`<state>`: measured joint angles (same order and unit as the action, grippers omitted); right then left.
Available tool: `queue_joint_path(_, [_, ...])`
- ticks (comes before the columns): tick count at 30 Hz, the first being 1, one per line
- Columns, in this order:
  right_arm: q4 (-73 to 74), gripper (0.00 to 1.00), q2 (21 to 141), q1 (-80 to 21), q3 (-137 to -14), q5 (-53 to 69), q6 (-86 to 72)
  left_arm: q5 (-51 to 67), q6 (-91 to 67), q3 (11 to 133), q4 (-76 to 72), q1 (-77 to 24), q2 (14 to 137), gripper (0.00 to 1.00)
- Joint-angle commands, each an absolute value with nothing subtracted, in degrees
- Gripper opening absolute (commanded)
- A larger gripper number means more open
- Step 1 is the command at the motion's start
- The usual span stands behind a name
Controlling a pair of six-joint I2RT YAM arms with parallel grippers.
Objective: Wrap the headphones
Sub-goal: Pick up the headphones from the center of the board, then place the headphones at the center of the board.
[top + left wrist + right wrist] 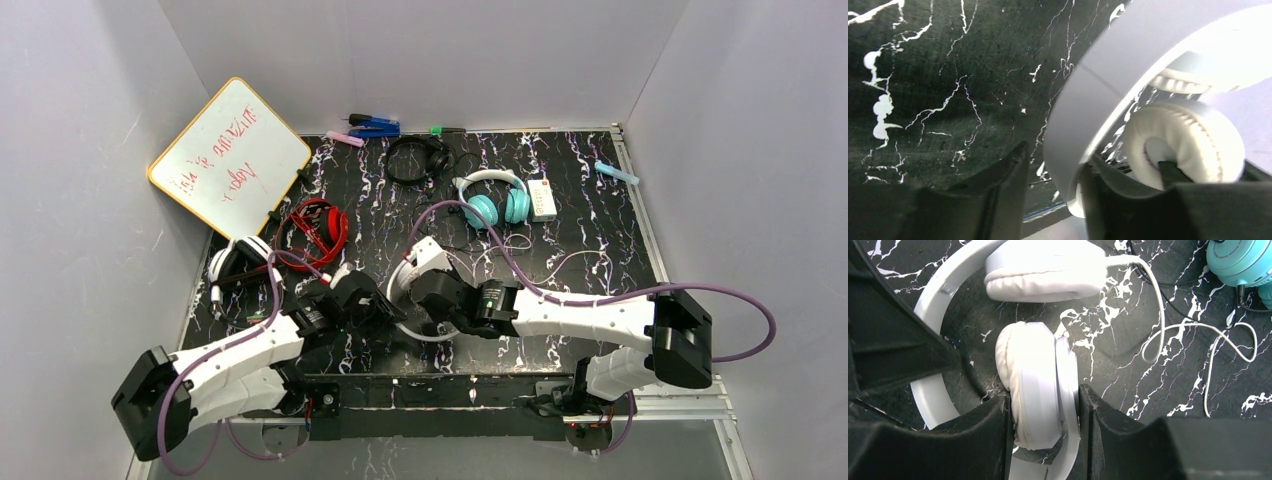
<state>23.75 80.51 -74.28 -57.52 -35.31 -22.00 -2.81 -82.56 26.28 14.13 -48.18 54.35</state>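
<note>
The all-white headphones lie near the table's front middle, between my two grippers. My right gripper is shut on one padded ear cup, with both fingers pressed against it; it shows in the top view. My left gripper is open around the white headband, which rests against the right finger with a gap to the left finger; it shows in the top view. The white cord trails loose on the table. The red, white-and-black, small black and teal headphones lie farther back.
A whiteboard leans at the back left. Blue markers, a pink one and a green one lie along the back edge. A white box sits beside the teal headphones, and a light blue pen at the back right.
</note>
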Motion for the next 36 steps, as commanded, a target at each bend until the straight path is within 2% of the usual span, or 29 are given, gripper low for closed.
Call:
queue_joint_path(1, [20.07,0.38,80.77,-74.58,-60.64,-39.63,-24.7,-6.75,-84.73,26.62,13.11,-51.35,57.02,0.28])
queue_joint_path(4, [22.68,0.39,82.13,-74.62,-61.77,-42.08,-28.74,-9.11,-85.04,26.48,13.09,-52.55,57.43,0.03])
queue_joint_path(5, [24.41,0.39,82.62,-74.54,-62.14,-43.35,-31.57,-10.04,-84.81,26.37,13.42,-52.56,57.21,0.0])
queue_joint_path(11, [46.74,0.39,83.24,-69.86,-61.73,-50.55,-65.31,-19.4,-82.41,26.67,20.08,-52.56,51.14,0.0])
queue_joint_path(13, [53.43,0.45,82.58,-67.58,-60.25,-49.58,-77.04,-21.06,-81.34,26.51,21.85,-52.56,49.51,0.0])
queue_joint_path(15, [56.84,0.46,81.47,-65.9,-58.53,-47.45,-86.85,-21.87,-80.46,26.21,23.11,-52.58,48.57,0.0])
queue_joint_path(16, [57.29,0.5,80.79,-65.3,-57.75,-46.09,-88.18,-22.33,-80.09,26.19,23.75,-52.56,48.26,0.0])
queue_joint_path(18, [57.26,0.68,79.67,-64.6,-56.93,-43.56,-90.96,-23.43,-78.81,26.59,25.01,-52.56,47.94,0.0])
queue_joint_path(20, [56.11,0.9,78.51,-64.56,-56.7,-42.03,-89.83,-25.43,-77.05,27.72,26.71,-52.58,47.75,0.0])
queue_joint_path(21, [55.26,0.97,77.81,-64.59,-56.69,-41.55,-88.51,-26.43,-75.6,28.61,27.1,-52.56,47.66,0.0])
queue_joint_path(25, [47.17,0.99,72.88,-64.6,-56.2,-39.51,-72.85,-30.14,-63.44,35.0,28.9,-52.56,48.96,0.0])
queue_joint_path(31, [30.56,0.99,60.0,-64.37,-50.5,-32.46,-46.59,-34.6,-43.53,48.64,39.43,-52.47,56.27,0.0])
queue_joint_path(36, [23.05,0.99,51.8,-64.29,-47.94,-19.93,-28.03,-33.0,-33.44,56.14,46.46,-52.48,60.81,0.0])
